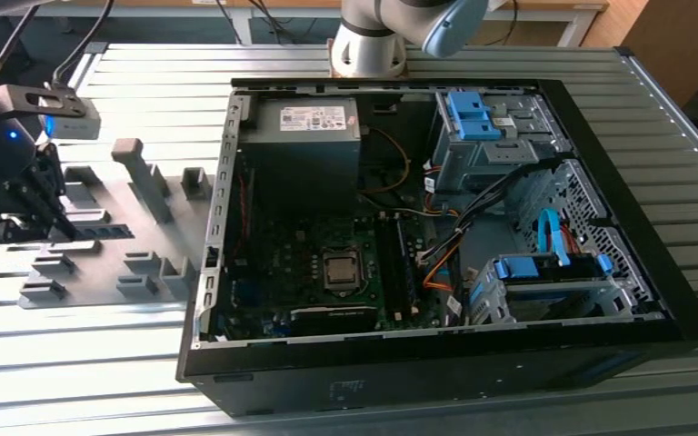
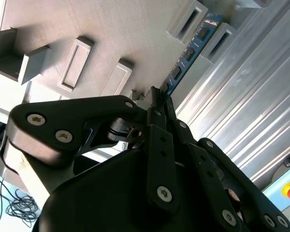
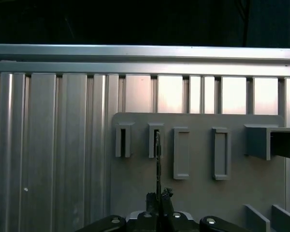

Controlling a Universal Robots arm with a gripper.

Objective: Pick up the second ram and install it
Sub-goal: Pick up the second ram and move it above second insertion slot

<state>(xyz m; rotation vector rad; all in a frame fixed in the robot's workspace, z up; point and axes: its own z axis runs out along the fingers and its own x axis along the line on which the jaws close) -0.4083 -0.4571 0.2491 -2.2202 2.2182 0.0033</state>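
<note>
"Checking grip status: what does the pincer (image 2: 159, 99) have?" the first onlooker asks.

"Its two fingers are drawn together on the near end of the second ram (image 2: 189, 52), one on each flat face. From where I stand it reads as clamped, though I cannot tell how firmly."

"Location of the ram?"

"It is held on its long edge above the grey fixture (image 3: 198, 193), with its far end clear of the slotted blocks (image 3: 152, 145). The fixture lies flat near the edge of the surface (image 1: 83, 363) at the exterior view's left. In the first wrist view the board appears edge-on, a thin line running from over a block to the fingertips."

"Why on edge?"

"My judgement: the fingers alone hold the board upright, by its two faces. Gripping across the thin dimension also sets the board in line with the pincer."

"Is it clear of the fixture?"

"Yes, a lift is evident. The board looks free of the slots, so I would put the pick-up past the grasp stage."

"And the install site?"

"The open computer case (image 1: 385, 386) lies on its side toward the middle of the surface, well apart from the fixture, with the motherboard (image 1: 288, 250) facing up. Laid that way, its sockets should open upward. I cannot make out the individual memory slots."
</note>
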